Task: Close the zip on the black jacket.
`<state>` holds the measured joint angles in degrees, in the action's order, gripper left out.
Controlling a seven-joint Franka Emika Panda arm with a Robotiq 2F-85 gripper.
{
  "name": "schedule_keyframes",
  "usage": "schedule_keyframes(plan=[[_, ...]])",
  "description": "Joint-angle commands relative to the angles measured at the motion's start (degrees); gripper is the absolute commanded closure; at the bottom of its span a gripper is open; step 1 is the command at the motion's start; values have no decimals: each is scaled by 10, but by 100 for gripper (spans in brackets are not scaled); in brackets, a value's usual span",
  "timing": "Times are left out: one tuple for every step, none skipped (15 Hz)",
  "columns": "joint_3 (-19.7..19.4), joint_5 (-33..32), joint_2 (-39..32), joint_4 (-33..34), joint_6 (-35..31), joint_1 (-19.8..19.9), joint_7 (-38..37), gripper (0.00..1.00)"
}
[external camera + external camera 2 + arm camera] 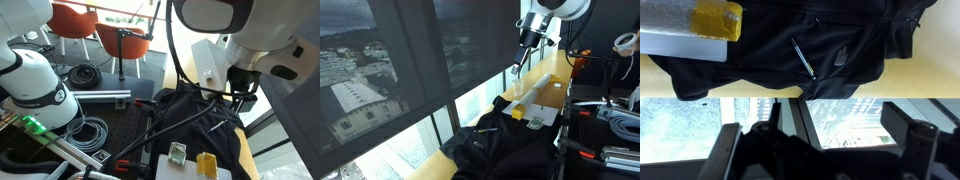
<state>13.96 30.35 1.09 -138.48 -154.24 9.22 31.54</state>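
Black jacket (505, 145) looks soft and limp; the small zip pull is the grip point. Gripper (523, 55) hangs high, jaws apart, empty.

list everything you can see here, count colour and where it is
black jacket: one, black, rumpled on the pale wooden tabletop by the window
zip: one, thin grey line on the jacket's front, seen in the wrist view
wrapped tube: one, pale with a yellow end, on a white board beside the jacket
small green-and-white item: one, on the same white board
white board: one, white, next to the jacket
coiled cables: several, black and light grey, on the dark surface
orange chairs: at least two, in the background
tabletop: one, pale wood, along the window
gripper: one, dark, raised above the tabletop, apart from the jacket
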Motion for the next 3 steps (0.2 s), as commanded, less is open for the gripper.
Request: schedule_keyframes(plan=[[-46, -4, 0, 0, 1, -46, -4, 0], [-46, -4, 0, 0, 1, -46, -4, 0], [-46, -4, 0, 0, 1, -46, -4, 0]])
